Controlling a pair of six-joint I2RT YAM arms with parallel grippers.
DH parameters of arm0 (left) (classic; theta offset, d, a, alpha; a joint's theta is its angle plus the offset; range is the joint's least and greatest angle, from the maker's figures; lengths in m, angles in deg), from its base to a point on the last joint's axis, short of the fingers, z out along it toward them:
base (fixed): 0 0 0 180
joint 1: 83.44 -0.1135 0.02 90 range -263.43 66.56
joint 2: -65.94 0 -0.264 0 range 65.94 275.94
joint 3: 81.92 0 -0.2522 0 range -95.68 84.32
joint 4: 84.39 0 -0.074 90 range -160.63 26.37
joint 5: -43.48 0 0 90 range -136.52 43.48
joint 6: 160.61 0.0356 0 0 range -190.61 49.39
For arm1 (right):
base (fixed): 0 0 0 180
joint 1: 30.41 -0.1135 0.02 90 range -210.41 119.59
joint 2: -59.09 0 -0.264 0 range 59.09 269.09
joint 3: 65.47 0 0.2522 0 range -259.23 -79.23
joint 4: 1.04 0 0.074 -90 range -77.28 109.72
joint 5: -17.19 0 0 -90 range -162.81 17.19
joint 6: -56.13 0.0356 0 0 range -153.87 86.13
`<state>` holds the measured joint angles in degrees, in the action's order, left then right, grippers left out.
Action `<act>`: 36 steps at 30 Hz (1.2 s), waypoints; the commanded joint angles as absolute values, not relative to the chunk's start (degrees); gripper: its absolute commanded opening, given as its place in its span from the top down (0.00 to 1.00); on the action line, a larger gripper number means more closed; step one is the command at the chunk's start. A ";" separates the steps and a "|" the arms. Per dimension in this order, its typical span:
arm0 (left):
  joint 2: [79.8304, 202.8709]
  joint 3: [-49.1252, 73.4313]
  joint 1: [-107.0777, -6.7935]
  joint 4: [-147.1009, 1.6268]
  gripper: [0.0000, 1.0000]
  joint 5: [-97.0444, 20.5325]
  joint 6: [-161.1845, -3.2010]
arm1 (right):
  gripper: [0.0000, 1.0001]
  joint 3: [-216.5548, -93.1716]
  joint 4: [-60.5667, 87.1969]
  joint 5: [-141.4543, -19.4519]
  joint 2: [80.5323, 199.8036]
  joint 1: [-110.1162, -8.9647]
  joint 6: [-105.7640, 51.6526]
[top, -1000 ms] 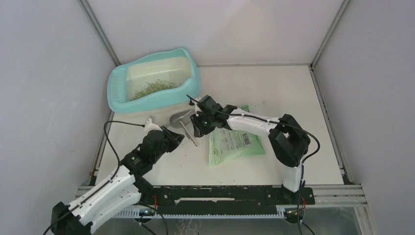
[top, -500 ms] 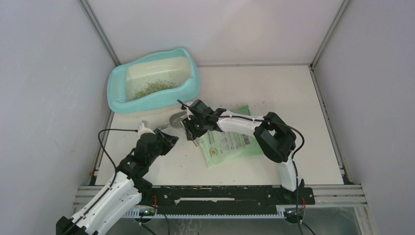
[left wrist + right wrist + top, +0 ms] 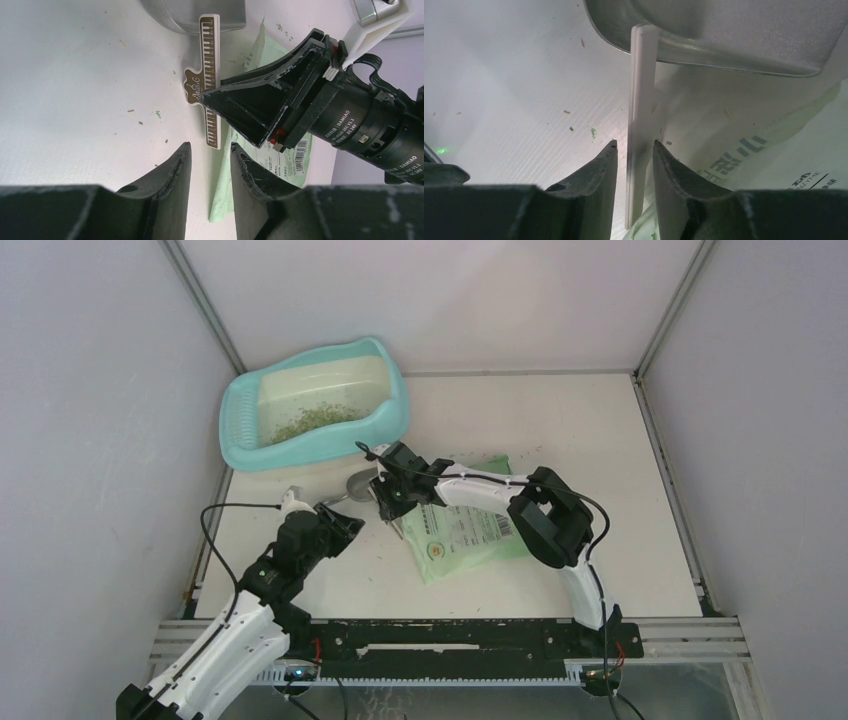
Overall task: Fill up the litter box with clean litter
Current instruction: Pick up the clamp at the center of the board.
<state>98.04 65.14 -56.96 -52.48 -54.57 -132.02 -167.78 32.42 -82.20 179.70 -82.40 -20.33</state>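
The turquoise litter box (image 3: 243,445) stands at the table's back left with a thin patch of green-beige litter (image 3: 315,420) inside. My right gripper (image 3: 388,502) hangs low beside the grey metal scoop (image 3: 357,485). In the right wrist view its jaws (image 3: 634,143) stand open astride a thin white bag clip (image 3: 640,90) on edge, with a small gap at the left finger. My left gripper (image 3: 210,146) is open and empty. Just ahead of its tips lies the piano-key printed clip (image 3: 207,75). The flat green bag (image 3: 465,530) lies under the right arm.
Stray granules dot the white table around the scoop (image 3: 200,15) and the bag (image 3: 270,150). The right gripper's black finger (image 3: 260,100) fills the space just right of the left gripper. White enclosure walls stand close on three sides.
The left jaws opened and that gripper drew back toward the near left. The right gripper slid left toward the scoop, and the green bag's left edge shifted left with it.
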 commanded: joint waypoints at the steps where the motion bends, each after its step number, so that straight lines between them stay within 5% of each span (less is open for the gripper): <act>1: 97.65 66.25 -57.51 -53.61 0.62 -53.27 -130.44 | 0.67 -170.25 32.84 -83.09 180.84 -81.82 -20.97; 5: 97.61 66.30 -57.51 -53.67 0.62 -53.13 -130.55 | 0.84 -169.83 32.18 -85.43 180.72 -80.88 -20.07; 11: 96.82 66.46 -57.50 -53.36 0.62 -53.02 -130.63 | 0.93 -165.59 27.23 -94.05 177.29 -78.21 -16.78; 18: 95.88 66.19 -57.58 -54.12 0.60 -51.60 -130.19 | 0.95 -159.13 15.97 -114.30 172.03 -72.54 -6.14; 24: 94.02 67.26 -57.77 -62.35 0.47 -44.95 -130.24 | 0.94 -151.42 1.69 -125.61 166.22 -69.49 6.13; 29: 92.92 68.90 -57.89 -73.56 0.40 -38.38 -132.15 | 0.94 -145.26 -10.96 -132.06 162.07 -67.80 18.77; 31: 92.65 69.45 -57.95 -77.41 0.29 -36.58 -133.70 | 0.94 -143.22 -16.00 -133.50 160.46 -67.63 23.34; 36: 92.52 70.71 -58.20 -84.65 0.27 -33.53 -136.96 | 0.94 -140.57 -19.93 -134.31 157.95 -67.86 27.40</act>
